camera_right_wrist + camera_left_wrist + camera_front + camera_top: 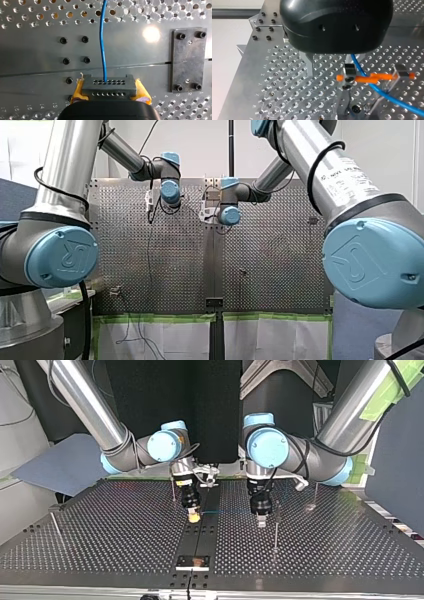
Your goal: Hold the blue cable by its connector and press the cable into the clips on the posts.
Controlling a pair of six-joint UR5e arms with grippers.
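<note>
Blue cable leaves connector clamped by right fingers.

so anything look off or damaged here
Only wear: in the right wrist view the yellow pads of my right gripper look ragged at their tips, with pale frayed bits. The grey connector sits square between them, and the blue cable leaves it without a kink.

My right arm and my left arm reached in toward each other, both wrists turned straight down. My right gripper had its yellow pads clamped on the grey connector. Beside it, my left gripper hung with its metal fingers apart.
</note>
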